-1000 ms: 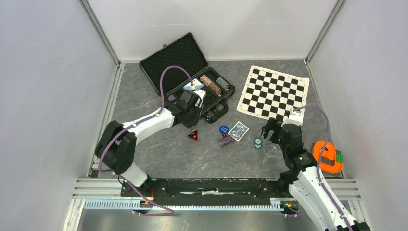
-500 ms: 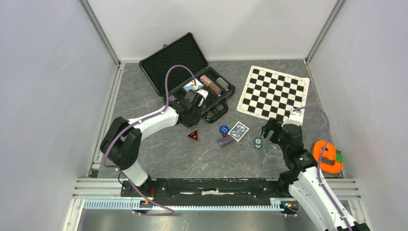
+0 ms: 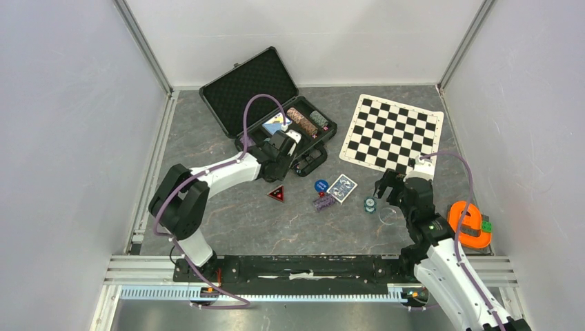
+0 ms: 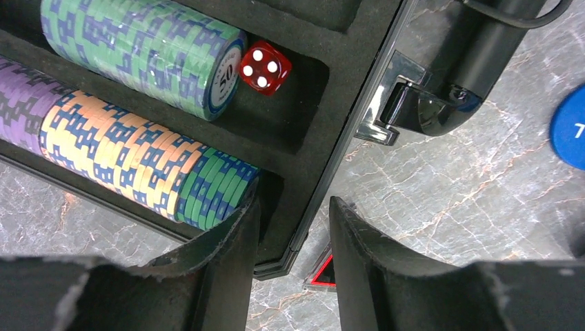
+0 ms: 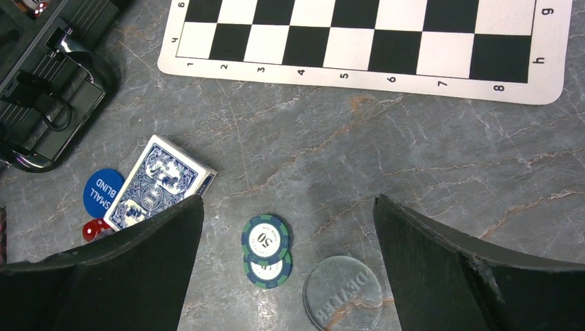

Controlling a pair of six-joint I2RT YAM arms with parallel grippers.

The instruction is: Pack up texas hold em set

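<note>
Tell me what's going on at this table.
Two robot arms are packing a poker set into the open case. The left fingers hang slightly apart over the case's front corner, holding nothing. The slots beside them are already filled with chip stacks and a red die. The right fingers are wide open above loose green chips on the table. A card deck, blue button and clear dealer disc also lie outside the case.

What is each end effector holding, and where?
Nothing. The left end effector gapes empty above the briefcase edge; right end effector gapes empty above green chips.
</note>
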